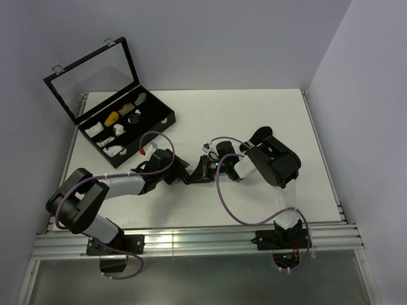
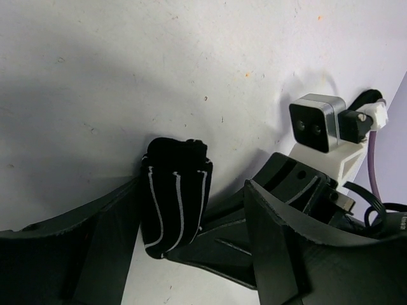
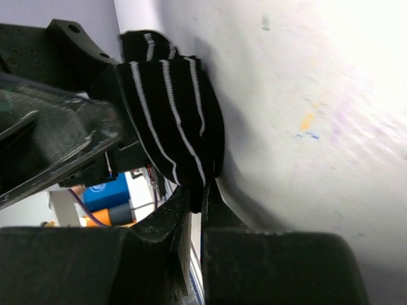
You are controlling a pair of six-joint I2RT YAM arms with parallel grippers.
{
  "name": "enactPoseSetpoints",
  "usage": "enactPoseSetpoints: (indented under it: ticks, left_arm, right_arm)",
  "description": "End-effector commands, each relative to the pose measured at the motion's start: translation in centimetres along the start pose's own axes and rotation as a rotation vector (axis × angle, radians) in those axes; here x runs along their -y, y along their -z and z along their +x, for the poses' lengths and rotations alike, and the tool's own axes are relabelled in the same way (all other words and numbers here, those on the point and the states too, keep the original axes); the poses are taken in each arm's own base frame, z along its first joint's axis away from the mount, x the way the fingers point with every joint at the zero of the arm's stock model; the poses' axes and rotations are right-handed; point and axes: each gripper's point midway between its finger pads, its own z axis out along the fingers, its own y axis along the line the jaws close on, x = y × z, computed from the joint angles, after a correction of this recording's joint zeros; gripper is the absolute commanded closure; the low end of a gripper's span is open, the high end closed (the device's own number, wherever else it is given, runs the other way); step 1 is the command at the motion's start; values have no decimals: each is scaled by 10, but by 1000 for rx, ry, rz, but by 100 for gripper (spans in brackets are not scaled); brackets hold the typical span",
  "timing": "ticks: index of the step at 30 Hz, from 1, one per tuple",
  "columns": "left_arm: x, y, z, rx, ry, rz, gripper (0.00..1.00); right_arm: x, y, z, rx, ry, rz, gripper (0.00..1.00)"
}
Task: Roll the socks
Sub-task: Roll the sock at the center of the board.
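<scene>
Socks [image 2: 175, 203]: you are viewing a striped bundle lying on the table [image 2: 159, 63], between the fingers of both grippers.
Left gripper [image 2: 191, 213]: jaws are standing wide apart, straddling the bundle, which is leaning against one finger.
Right gripper [image 3: 198, 202]: jaws are pinching the bundle's edge; the rest is bulging just beyond the fingertips.

A: We're over a white table [image 1: 254, 114], with pale lilac walls [image 1: 222, 38] closing in at the far side, left and right.
B: And we've got an aluminium rail [image 1: 191, 244] along the near edge, grey floor [image 1: 191, 279] below. Even light, soft shadows.
</scene>
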Motion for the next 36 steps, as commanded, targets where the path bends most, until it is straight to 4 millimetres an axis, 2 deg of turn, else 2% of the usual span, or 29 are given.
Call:
enactPoseSetpoints:
  ticks: [1,4,9,14,20,28,36]
  left_arm:
    - [-59,3,22,-77,-48,-217,30]
    - [-68,0,29,-111,-77,-255,30]
    - [-73,-8,37,-151,-113,-292,33]
    - [-90,-8,46,-189,-191,-394,36]
    - [-99,-4,45,-210,-301,-479,42]
    - [-91,4,40,-212,-422,-444,40]
    - [-98,4,42,-222,-476,-473,40]
  right_arm:
    - [14,0,0,29,-65,17,100]
    - [15,0,-1,32,-76,16,100]
    - [19,-1,-3,39,-84,30,100]
    - [22,1,-6,54,-109,33,100]
    - [20,6,-12,86,-132,14,100]
    - [24,10,-18,103,-153,1,100]
    - [27,12,-21,115,-167,0,100]
